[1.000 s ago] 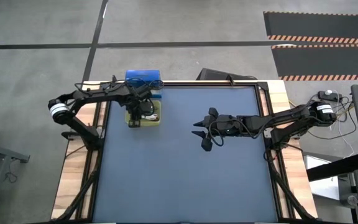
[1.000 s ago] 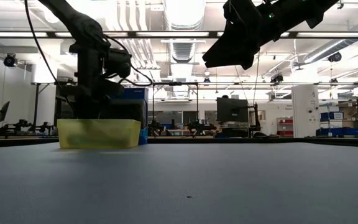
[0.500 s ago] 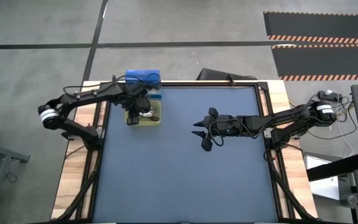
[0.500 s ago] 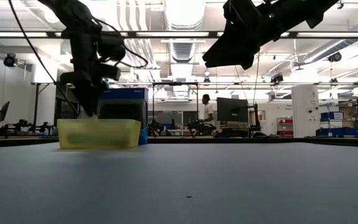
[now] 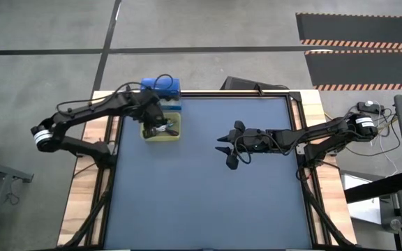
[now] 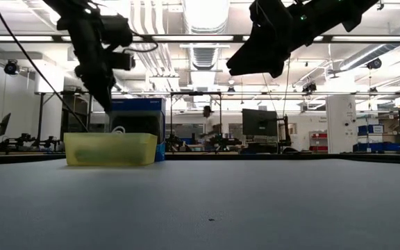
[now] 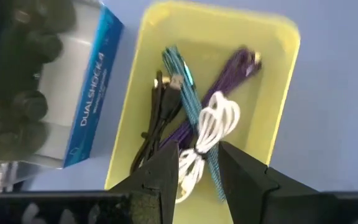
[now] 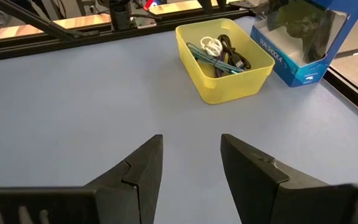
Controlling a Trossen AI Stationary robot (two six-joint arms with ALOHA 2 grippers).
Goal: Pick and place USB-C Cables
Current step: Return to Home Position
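High view: the left claw [image 5: 162, 127] hangs over the shallow yellow plastic bin [image 5: 179, 134], far left on the desk [image 5: 201, 195].
Low view: it sits above the rim, so withdraw upward first.
Left wrist view: its fingers [image 7: 160, 180] are spread and empty, with four coiled USB-C cables [image 7: 194, 106] inside the bin.
Right wrist view: the right claw [image 8: 191, 140] waits mid-desk, spread.

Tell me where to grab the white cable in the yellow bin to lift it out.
Grip the white cable across its looped end, coming straight down from above. It lies on top of the teal cable and purple cable, and the walls of the yellow bin likely block any sideways approach. The left tool, open above the bin, looks best placed.
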